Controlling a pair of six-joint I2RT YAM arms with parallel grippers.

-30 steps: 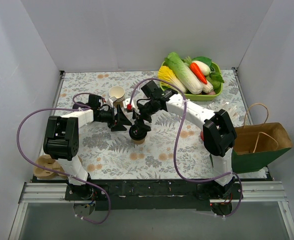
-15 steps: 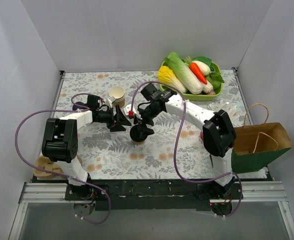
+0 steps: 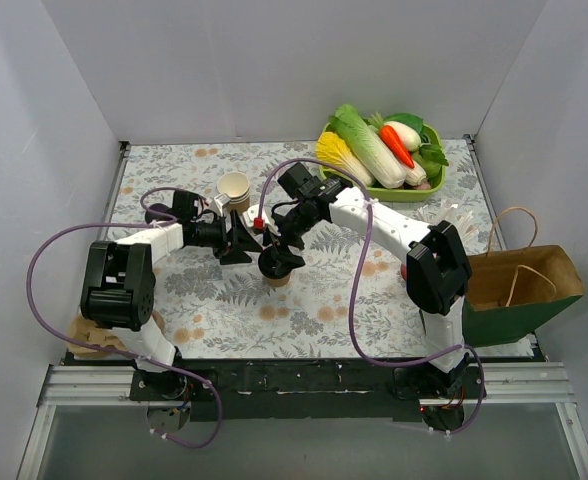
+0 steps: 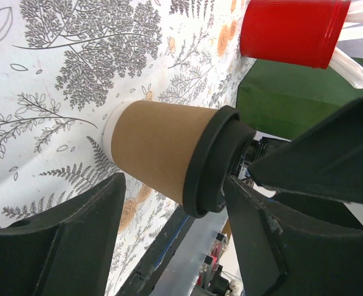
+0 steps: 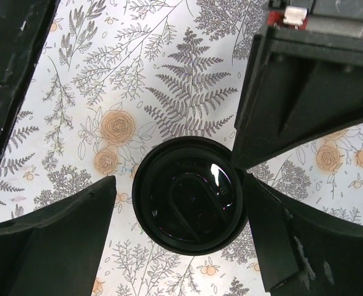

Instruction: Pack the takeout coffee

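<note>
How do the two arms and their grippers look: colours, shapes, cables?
The left arm and right arm have white links and boxy black joints; a purple cable loops along each. The left gripper and right gripper are black, each with two broad wedge-shaped fingers.

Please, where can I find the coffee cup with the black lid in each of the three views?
Top external: coffee cup near picture centre.
Left wrist: picture centre, appearing sideways, lid pointing right.
Right wrist: low centre, only its lid seen from above.
Shared landmark: the fern-printed tablecloth.
</note>
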